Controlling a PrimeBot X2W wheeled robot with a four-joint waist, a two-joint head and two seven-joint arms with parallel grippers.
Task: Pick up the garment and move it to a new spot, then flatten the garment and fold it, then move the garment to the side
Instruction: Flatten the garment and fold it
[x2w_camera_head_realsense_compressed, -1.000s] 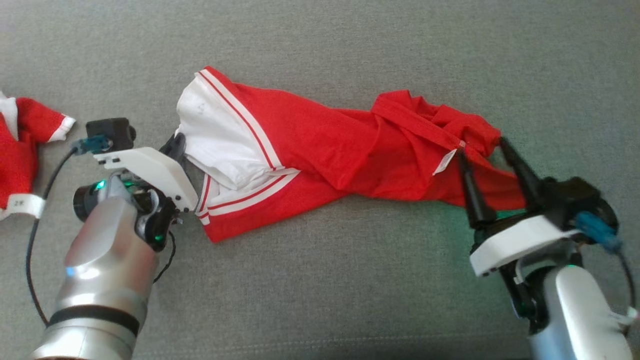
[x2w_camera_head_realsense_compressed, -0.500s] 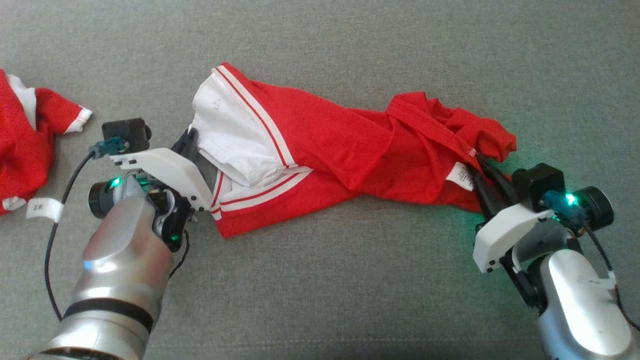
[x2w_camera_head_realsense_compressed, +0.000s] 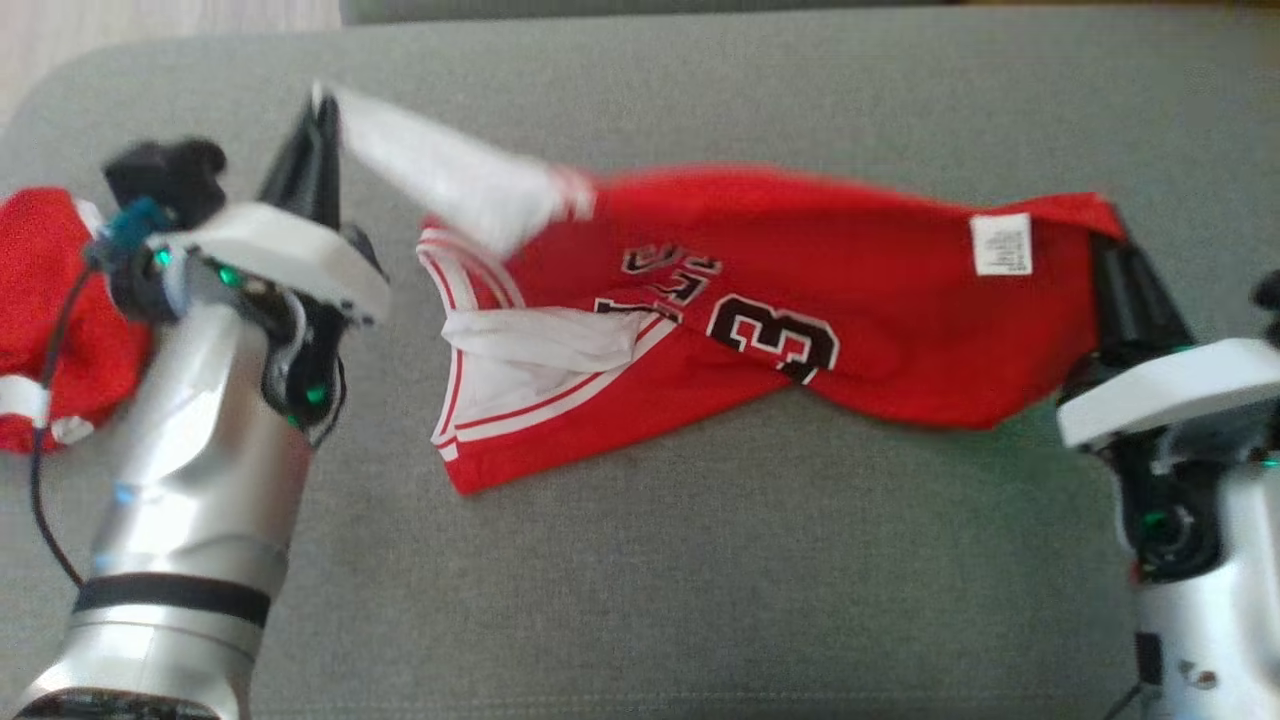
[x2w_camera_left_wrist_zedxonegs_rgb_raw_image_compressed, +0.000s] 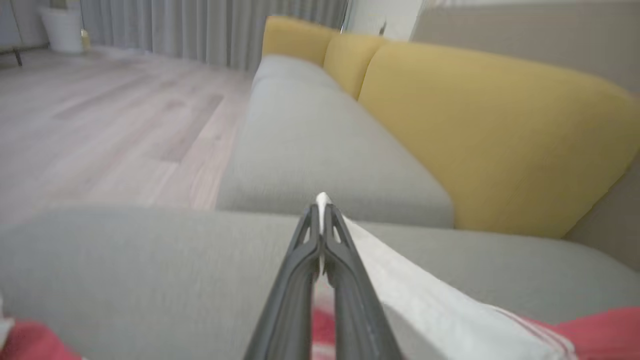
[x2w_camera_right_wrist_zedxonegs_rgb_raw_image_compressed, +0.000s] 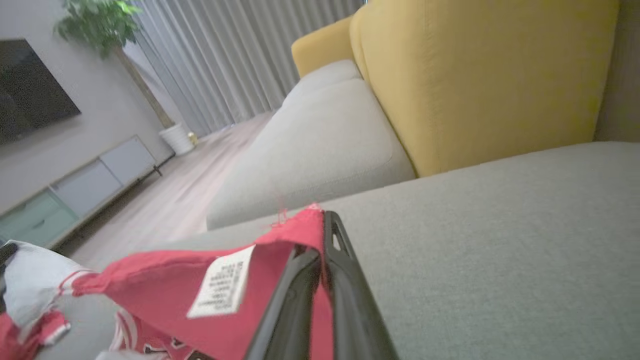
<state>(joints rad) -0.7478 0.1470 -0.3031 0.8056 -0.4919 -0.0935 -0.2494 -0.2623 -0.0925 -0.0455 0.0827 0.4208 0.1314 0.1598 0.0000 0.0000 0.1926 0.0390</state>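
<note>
The garment (x2w_camera_head_realsense_compressed: 850, 300) is a red jersey with white trim and a black number. It hangs stretched between my two grippers above the grey cushion (x2w_camera_head_realsense_compressed: 700, 560), its lower edge sagging onto it. My left gripper (x2w_camera_head_realsense_compressed: 322, 110) is shut on a white corner at the upper left; in the left wrist view the closed fingertips (x2w_camera_left_wrist_zedxonegs_rgb_raw_image_compressed: 321, 210) pinch white cloth (x2w_camera_left_wrist_zedxonegs_rgb_raw_image_compressed: 425, 300). My right gripper (x2w_camera_head_realsense_compressed: 1105, 240) is shut on the red corner at the right, near a white label (x2w_camera_head_realsense_compressed: 1000, 243). In the right wrist view that gripper (x2w_camera_right_wrist_zedxonegs_rgb_raw_image_compressed: 322, 225) clamps red fabric (x2w_camera_right_wrist_zedxonegs_rgb_raw_image_compressed: 165, 285).
A second red garment (x2w_camera_head_realsense_compressed: 45, 290) lies crumpled at the left edge behind my left arm. The cushion's far edge and wooden floor (x2w_camera_head_realsense_compressed: 150, 20) show at the top left. Yellow backrests (x2w_camera_left_wrist_zedxonegs_rgb_raw_image_compressed: 475, 125) rise beyond the grey seats.
The right gripper closed on the garment's red corner. Both grippers rose and drew the jersey taut, turning its numbered side into view. The head camera has also shifted.
</note>
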